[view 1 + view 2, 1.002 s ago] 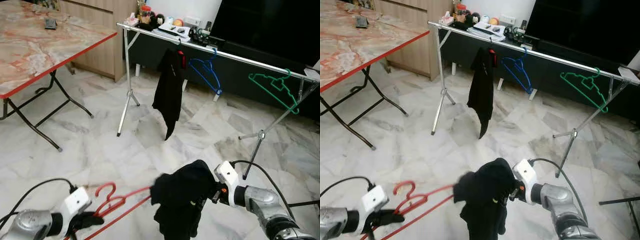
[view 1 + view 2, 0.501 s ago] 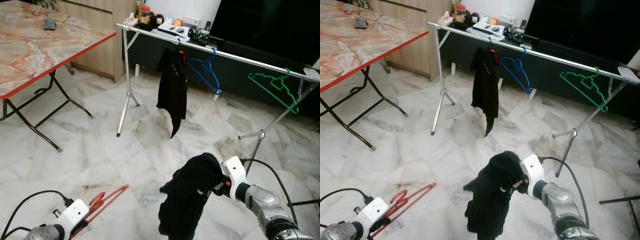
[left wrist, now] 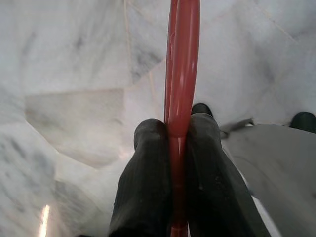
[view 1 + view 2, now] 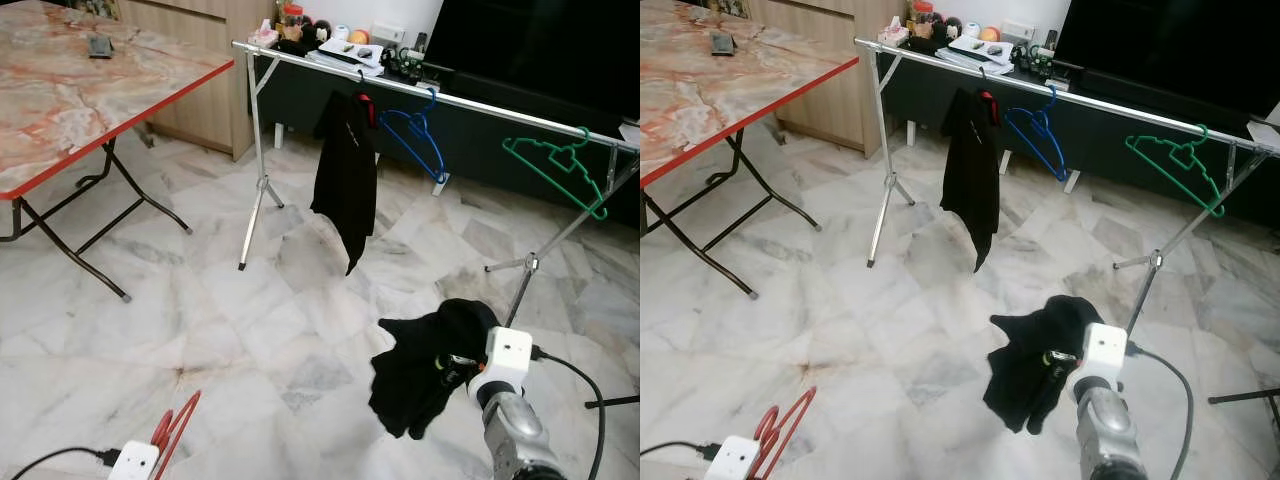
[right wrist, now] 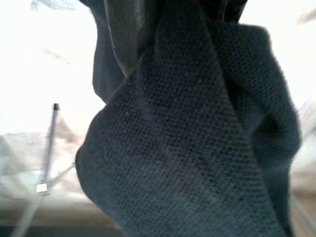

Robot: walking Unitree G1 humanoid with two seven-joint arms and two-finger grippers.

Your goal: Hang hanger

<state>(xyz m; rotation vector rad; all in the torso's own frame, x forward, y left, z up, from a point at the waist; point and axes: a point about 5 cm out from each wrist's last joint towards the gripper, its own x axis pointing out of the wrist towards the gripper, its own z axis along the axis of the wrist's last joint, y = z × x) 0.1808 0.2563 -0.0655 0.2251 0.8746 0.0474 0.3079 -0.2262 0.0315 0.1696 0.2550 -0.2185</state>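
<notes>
On a glossy floor of grey-veined white marble tiles [image 4: 250, 330], the robot's left gripper [image 3: 178, 129] is clamped on a smooth red plastic hanger [image 4: 172, 432], whose thin rod runs straight between the two matte black fingers [image 3: 145, 173] and out past their tips; in the head views the hanger's curved end rises just above the white wrist block at the bottom left edge. The right gripper [image 4: 455, 362], low at the right, is wrapped in a limp, crumpled black garment [image 4: 425, 365] of coarse knitted weave, which drapes over and partly hides its fingers; they are closed on the cloth and hold it up. Well beyond both arms stands a silver metal clothes rail [image 4: 440, 100] on splayed tube legs; from it hang a black shirt [image 4: 345, 170], a blue wire-thin hanger [image 4: 412, 135] and a green hanger [image 4: 558, 172] set further to the right. The red hanger is far below and well short of that rail. To the left stands a folding table [image 4: 70, 95] with a red-edged marbled top and dark bent-tube legs. Behind the rail, small clutter sits on a low dark cabinet.
</notes>
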